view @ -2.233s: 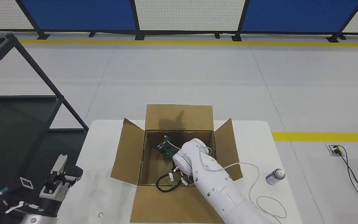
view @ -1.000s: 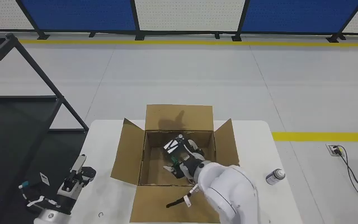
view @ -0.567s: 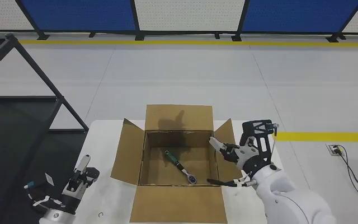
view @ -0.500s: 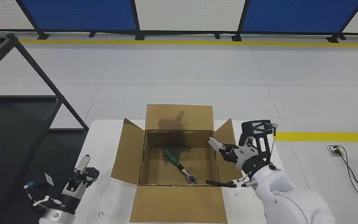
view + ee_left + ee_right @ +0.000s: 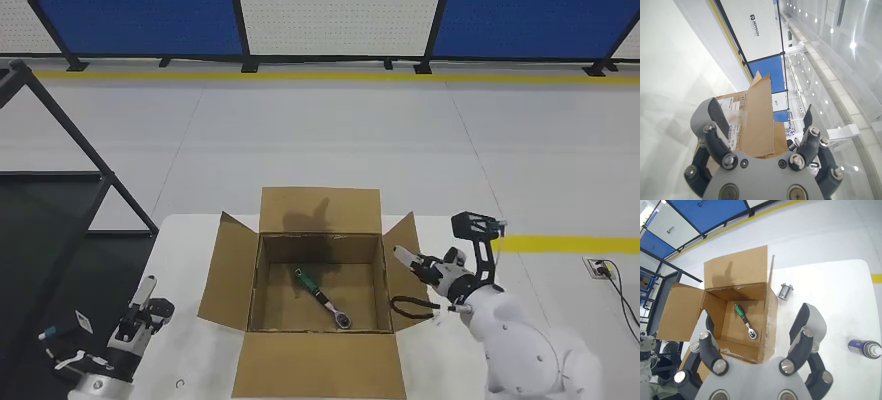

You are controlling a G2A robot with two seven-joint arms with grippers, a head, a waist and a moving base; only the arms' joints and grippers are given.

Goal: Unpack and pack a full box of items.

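Cardboard box [image 5: 320,208], table [image 5: 440,355] centre, holds one wrench [image 5: 322,298]. The can [image 5: 491,315] and grey fitting [image 5: 785,291] are out at 3 o'clock. Unpacking looks nearly done; the wrench is left. Right gripper [image 5: 755,312], 3 o'clock, is wide open and empty. Left gripper [image 5: 761,107], 8 o'clock, likewise.

This is a big work hall, like a factory or a robot test lab, not a home. The floor [image 5: 330,140] is smooth and pale with a yellow line [image 5: 330,74] painted on it, and behind the line stand blue walls [image 5: 135,25] and white walls with little holes [image 5: 335,25] in black frames. Very high up are rows of bright lamps [image 5: 852,45], and a black metal rack [image 5: 70,130] stands near the white table [image 5: 450,235]
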